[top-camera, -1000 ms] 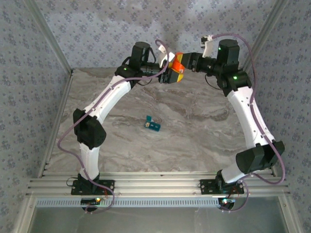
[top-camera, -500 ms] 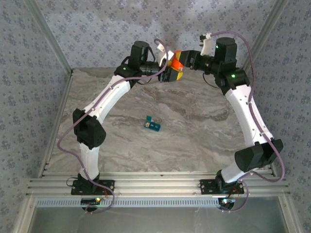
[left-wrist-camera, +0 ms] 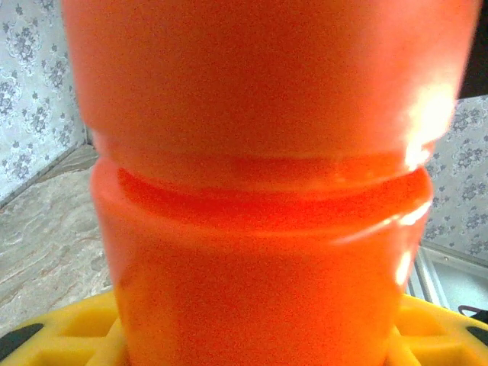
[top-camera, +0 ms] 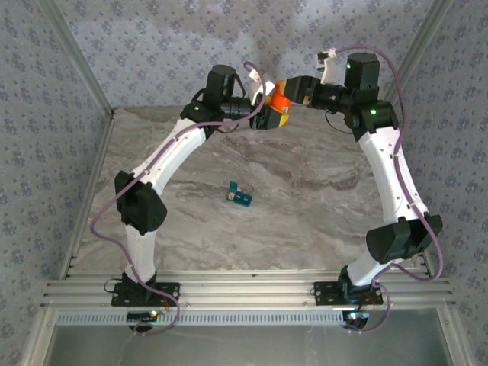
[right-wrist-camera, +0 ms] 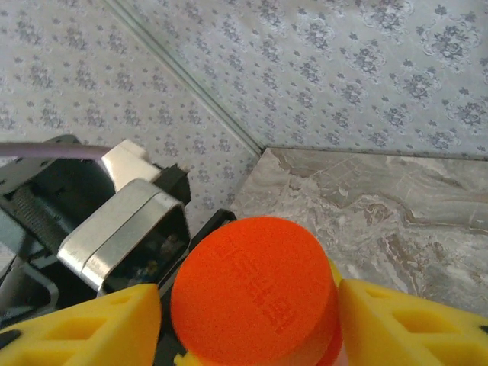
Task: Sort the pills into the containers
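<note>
High above the back of the table, my left arm holds an orange pill bottle (top-camera: 279, 101). My left gripper (top-camera: 268, 116) is shut on the bottle's body (left-wrist-camera: 259, 191), its yellow fingers (left-wrist-camera: 69, 339) low at either side. My right gripper (right-wrist-camera: 255, 324) is opening around the bottle's orange cap (right-wrist-camera: 255, 286), which sits between its yellow fingers (right-wrist-camera: 412, 320). The teal container strip (top-camera: 241, 197) lies alone on the marble table (top-camera: 320, 221), near the middle, with a lid at its left end standing up. No pills can be made out.
Patterned walls and metal frame posts (top-camera: 84, 72) close in the back and sides. The left wrist's camera housing (right-wrist-camera: 126, 229) sits just behind the cap. The arm bases stand on the aluminium rail (top-camera: 244, 290) at the near edge.
The right arm's wrist has lifted and turned a little at the cap, shifting slightly right. The left arm and the bottle have stayed almost still. The teal strip has not moved.
</note>
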`<state>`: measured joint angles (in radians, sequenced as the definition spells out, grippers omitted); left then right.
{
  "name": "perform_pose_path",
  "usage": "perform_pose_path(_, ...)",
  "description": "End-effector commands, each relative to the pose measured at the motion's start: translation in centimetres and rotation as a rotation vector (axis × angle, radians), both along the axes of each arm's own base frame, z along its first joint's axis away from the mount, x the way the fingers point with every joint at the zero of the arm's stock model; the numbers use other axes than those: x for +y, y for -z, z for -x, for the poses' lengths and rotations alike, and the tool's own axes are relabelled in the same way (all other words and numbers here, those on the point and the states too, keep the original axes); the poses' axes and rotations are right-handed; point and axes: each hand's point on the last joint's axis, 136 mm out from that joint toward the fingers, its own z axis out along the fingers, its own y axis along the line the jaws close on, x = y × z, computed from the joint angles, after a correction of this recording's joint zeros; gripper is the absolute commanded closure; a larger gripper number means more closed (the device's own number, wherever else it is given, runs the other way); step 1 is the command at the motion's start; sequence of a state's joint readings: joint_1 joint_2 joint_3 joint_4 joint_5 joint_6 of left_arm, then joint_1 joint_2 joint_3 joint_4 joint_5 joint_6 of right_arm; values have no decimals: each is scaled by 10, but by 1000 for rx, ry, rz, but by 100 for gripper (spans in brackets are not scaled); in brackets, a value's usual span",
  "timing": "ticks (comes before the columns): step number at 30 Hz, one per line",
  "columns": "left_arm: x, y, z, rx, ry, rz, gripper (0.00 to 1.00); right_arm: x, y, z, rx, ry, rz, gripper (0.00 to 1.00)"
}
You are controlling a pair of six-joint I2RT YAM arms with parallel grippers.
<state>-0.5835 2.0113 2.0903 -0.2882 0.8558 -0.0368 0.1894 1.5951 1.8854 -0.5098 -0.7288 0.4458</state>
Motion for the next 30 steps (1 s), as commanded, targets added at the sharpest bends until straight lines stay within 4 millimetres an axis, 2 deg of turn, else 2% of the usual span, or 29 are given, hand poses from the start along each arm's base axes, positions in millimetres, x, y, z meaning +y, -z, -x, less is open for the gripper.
perform_pose_path(1, 7, -37, 7, -90, 14, 54, 100, 2, -14, 13, -14, -69, -16, 31)
perform_pose_path(7, 11, -33, 12, -81, 37, 40, 100, -16, -28, 19, -54, -83, -18, 23)
perform_pose_path(11, 12, -31, 17, -75, 63, 32, 100, -30, -31, 14, -69, -106, -28, 22)
perform_pose_path(14, 13, -29, 21, -65, 88, 25, 100, -33, -34, 14, -85, -153, -38, 22)
perform_pose_path(19, 14, -26, 27, -47, 127, 13, 100, -26, -39, 13, -84, -219, -44, 22)
perform_pose_path(30, 12, -24, 33, -25, 170, 11, 100, -2, -22, 8, -60, -249, 40, 22)
